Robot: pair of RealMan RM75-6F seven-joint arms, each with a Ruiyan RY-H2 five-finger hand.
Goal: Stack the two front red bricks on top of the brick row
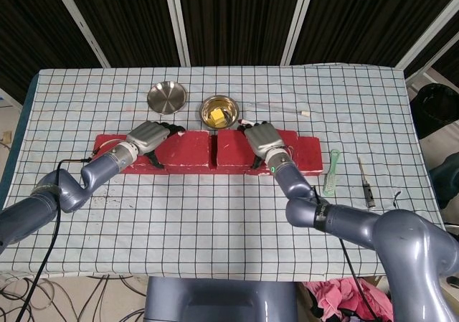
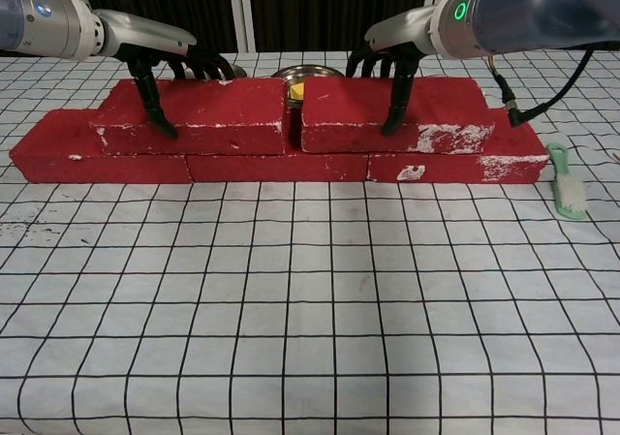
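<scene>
Three red bricks form the bottom row [image 2: 276, 167] across the checked cloth. Two more red bricks lie on top of it. My left hand [image 2: 165, 62] grips the upper left brick [image 2: 208, 115], thumb down its front face and fingers over its back edge. My right hand [image 2: 387, 55] grips the upper right brick [image 2: 436, 113] the same way. A narrow gap separates the two upper bricks. From the head view, the left hand [image 1: 147, 137] and right hand [image 1: 264, 140] cover the parts of the upper left brick [image 1: 188, 150] and upper right brick [image 1: 233, 150].
Behind the bricks stand an empty steel bowl [image 1: 167, 96] and a bowl holding something yellow [image 1: 219, 110]. A green brush [image 1: 330, 171] and a small dark tool [image 1: 366, 187] lie to the right. A thin white stick [image 1: 280, 108] lies at the back.
</scene>
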